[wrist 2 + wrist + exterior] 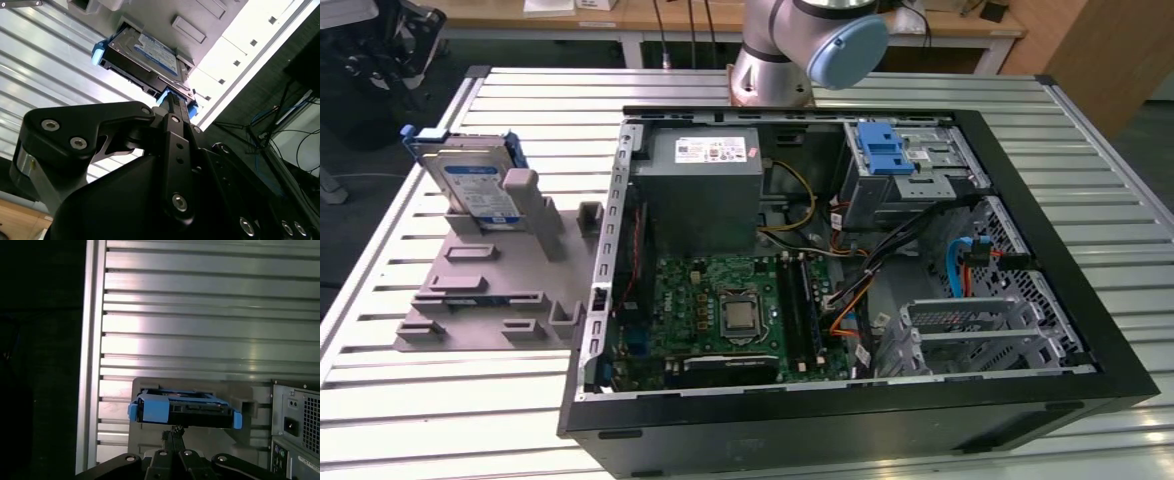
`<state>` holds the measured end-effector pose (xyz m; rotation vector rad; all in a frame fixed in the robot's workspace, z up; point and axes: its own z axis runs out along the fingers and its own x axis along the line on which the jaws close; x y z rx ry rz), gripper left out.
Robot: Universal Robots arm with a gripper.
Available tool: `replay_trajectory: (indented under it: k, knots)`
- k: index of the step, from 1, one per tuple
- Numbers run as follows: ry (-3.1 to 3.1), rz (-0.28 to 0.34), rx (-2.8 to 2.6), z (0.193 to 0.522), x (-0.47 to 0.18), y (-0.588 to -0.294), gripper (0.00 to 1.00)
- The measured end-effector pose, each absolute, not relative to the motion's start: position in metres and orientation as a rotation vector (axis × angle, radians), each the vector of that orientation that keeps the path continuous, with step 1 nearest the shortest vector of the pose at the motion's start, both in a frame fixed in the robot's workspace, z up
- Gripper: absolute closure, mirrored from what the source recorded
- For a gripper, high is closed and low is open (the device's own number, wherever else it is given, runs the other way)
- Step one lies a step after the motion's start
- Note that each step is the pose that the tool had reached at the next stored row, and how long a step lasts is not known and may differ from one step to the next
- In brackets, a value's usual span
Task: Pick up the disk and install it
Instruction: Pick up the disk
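Upright, disk [475, 188] at fixture's [470, 278] edge

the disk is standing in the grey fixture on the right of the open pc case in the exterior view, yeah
No, the side is wrong: in the exterior view the disk stands in the grey fixture on the view's left of the open PC case.

Robotics lab, with a bench rigged for computer assembly work.
A robot arm [801, 45] rises at the far edge of a slatted aluminium table [454, 400]. On the table lies an open PC case [854, 435] with its motherboard [736, 310] exposed. Beside the case, a grey fixture [480, 290] holds the disk [470, 185] on edge. Wooden benches [654, 15] with hanging cables [687, 40] stand behind. In the second wrist view, loose wires [295, 135] trail over a dark floor.
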<state>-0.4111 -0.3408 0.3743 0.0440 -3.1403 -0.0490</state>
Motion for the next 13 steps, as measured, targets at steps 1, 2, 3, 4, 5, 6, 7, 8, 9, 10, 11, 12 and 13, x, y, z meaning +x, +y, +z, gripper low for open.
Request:
replay_trajectory:
  k: [1, 2, 3, 4, 5, 6, 7, 8, 9, 10, 11, 12, 13]
  knots:
    - [-3.140, -0.049, 0.052, 0.3743, -0.4111, -0.3408, 0.89]
    - [-3.140, -0.049, 0.061, 0.3743, -0.4111, -0.3408, 0.89]
    - [-3.139, -0.049, 0.069, 0.3743, -0.4111, -0.3408, 0.89]
    - [-3.139, -0.049, 0.078, 0.3743, -0.4111, -0.3408, 0.89]
    - [-3.139, -0.049, 0.087, 0.3743, -0.4111, -0.3408, 0.89]
    - [-3.139, -0.049, 0.095, 0.3742, -0.4111, -0.3408, 0.89]
    - [-3.138, -0.049, 0.104, 0.3743, -0.4111, -0.3408, 0.89]
    - [-3.138, -0.049, 0.113, 0.3743, -0.4111, -0.3408, 0.89]
    - [-3.137, -0.049, 0.122, 0.3743, -0.4111, -0.3408, 0.89]
    - [-3.137, -0.049, 0.131, 0.3743, -0.4111, -0.3408, 0.89]
    - [-3.136, -0.049, 0.141, 0.3743, -0.4111, -0.3408, 0.89]
    - [-3.136, -0.049, 0.150, 0.3743, -0.4111, -0.3408, 0.89]
    - [-3.135, -0.049, 0.160, 0.3743, -0.4111, -0.3408, 0.89]
